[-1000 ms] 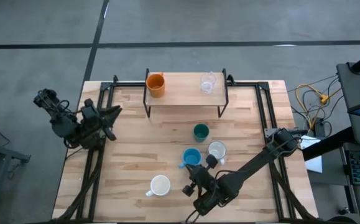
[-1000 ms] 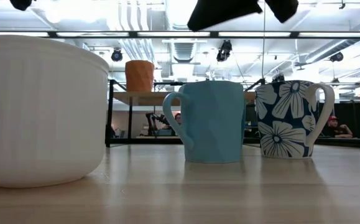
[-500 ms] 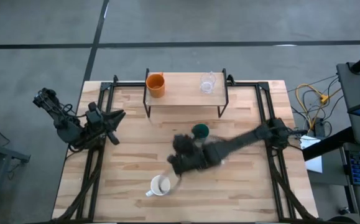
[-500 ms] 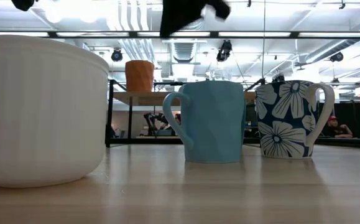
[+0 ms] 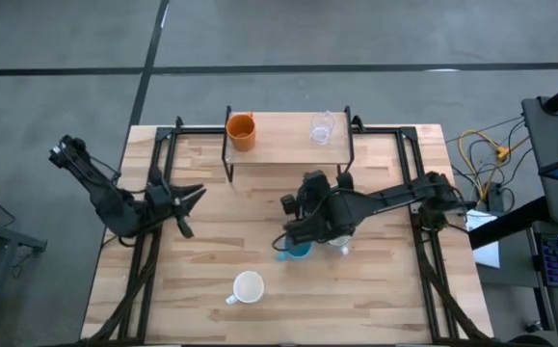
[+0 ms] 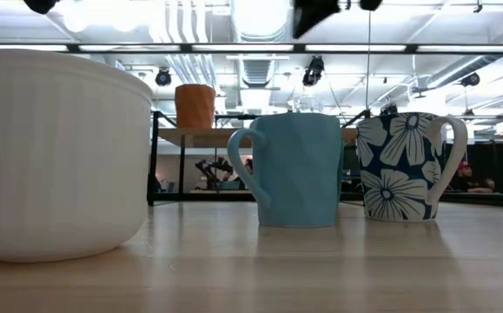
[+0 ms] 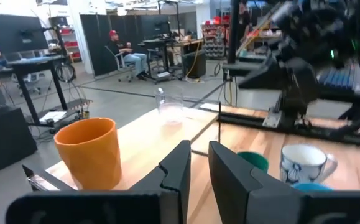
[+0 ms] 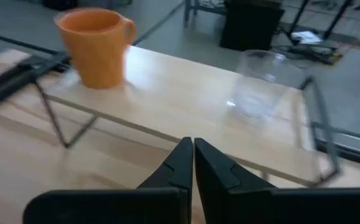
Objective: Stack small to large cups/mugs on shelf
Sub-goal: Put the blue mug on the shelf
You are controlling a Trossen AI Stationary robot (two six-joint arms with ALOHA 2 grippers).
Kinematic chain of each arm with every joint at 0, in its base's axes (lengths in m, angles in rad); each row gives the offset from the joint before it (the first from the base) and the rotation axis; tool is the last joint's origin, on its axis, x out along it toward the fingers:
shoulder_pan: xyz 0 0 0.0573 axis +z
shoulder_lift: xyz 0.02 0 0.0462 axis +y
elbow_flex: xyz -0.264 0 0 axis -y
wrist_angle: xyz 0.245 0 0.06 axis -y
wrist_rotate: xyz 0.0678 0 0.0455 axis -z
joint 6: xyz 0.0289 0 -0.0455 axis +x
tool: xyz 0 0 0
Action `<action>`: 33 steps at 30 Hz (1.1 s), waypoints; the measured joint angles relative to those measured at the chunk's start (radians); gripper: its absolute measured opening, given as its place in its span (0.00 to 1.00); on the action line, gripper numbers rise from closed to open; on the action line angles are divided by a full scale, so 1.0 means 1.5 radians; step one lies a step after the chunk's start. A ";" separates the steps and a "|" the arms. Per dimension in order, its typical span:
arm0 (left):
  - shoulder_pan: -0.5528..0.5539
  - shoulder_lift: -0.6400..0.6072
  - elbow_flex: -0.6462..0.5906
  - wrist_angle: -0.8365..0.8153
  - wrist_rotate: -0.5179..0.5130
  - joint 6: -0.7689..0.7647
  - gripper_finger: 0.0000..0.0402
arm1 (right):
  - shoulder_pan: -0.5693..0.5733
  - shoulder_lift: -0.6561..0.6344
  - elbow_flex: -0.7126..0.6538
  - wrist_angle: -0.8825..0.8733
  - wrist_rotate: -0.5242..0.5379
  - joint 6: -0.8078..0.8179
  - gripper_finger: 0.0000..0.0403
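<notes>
The orange cup [image 5: 242, 130] and the clear glass [image 5: 322, 127] are stood on the shelf [image 5: 283, 146], at its left and right ends, well apart. The right end effector [image 5: 295, 214], its fingers pressed together on nothing, is held above the middle of the surface [image 5: 211, 251], over the green mug [image 5: 298, 250]. The white cup [image 5: 248, 287] is set nearer, alone. The left end effector [image 5: 194, 196] is held narrowly parted and empty at the left side.

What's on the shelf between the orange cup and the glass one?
Nothing: in the high view the shelf plank is bare between the orange cup and the clear glass.
</notes>
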 joint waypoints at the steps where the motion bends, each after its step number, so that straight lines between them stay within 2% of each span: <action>1: 0.000 0.005 0.000 -0.002 0.001 0.000 0.11 | 0.001 -0.002 -0.007 -0.026 0.000 0.023 0.02; 3: -0.001 0.007 0.000 -0.003 0.005 0.002 0.11 | 0.004 -0.003 -0.016 -0.073 -0.006 0.055 0.02; 7: 0.000 0.006 0.001 -0.001 0.004 0.002 0.11 | 0.006 -0.048 -0.078 -0.073 -0.052 0.020 0.02; 14: 0.000 0.006 0.001 -0.002 0.006 0.002 0.11 | 0.021 -0.151 -0.216 -0.077 -0.073 0.160 0.02; 20: 0.000 0.007 0.001 -0.002 0.007 0.002 0.11 | 0.072 -0.195 -0.260 -0.072 -0.049 0.232 0.02; 26: 0.000 0.015 0.001 -0.007 0.006 0.004 0.11 | 0.134 -0.182 -0.254 -0.063 -0.028 0.168 0.02; 30: 0.000 0.011 0.001 -0.053 0.007 0.005 0.11 | 0.177 -0.165 -0.256 -0.062 -0.013 0.081 0.02; 33: 0.000 -0.011 0.001 -0.075 0.030 0.004 0.11 | 0.208 -0.155 -0.260 -0.065 0.020 0.059 0.02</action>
